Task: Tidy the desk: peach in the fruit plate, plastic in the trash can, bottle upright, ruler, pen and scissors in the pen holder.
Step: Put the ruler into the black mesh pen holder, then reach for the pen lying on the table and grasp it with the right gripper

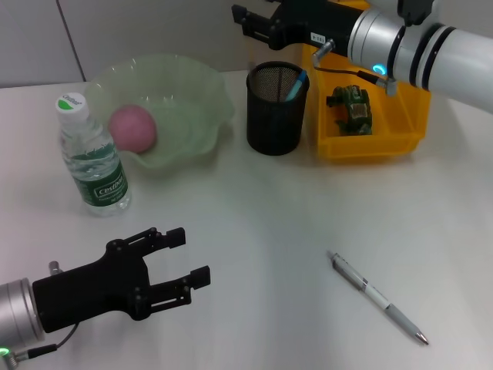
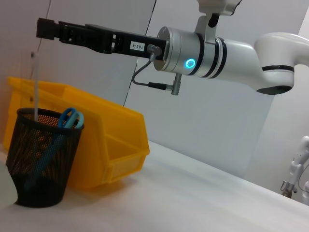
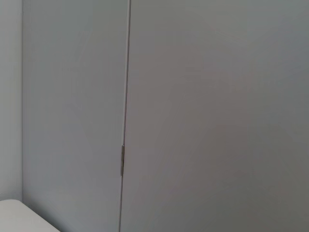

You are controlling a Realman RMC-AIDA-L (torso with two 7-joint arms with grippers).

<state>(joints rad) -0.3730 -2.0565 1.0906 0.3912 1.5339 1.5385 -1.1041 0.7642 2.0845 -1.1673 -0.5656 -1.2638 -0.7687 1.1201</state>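
A pink peach [image 1: 132, 127] lies in the pale green fruit plate [image 1: 202, 92] at the back left. In front of the plate, the bottle [image 1: 92, 158] stands upright. The black mesh pen holder [image 1: 275, 116] holds blue-handled scissors [image 1: 296, 85], and a thin clear ruler [image 2: 36, 82] stands in it too. Green plastic [image 1: 352, 108] lies in the yellow bin [image 1: 400, 123]. The pen [image 1: 377, 297] lies on the table at the front right. My right gripper [image 1: 240, 21] holds the ruler just above the holder. My left gripper [image 1: 191, 257] is open and low at the front left.
The yellow bin stands right beside the pen holder, to its right. A white wall rises behind the table. Bare tabletop [image 1: 262, 231] stretches between my left gripper and the pen.
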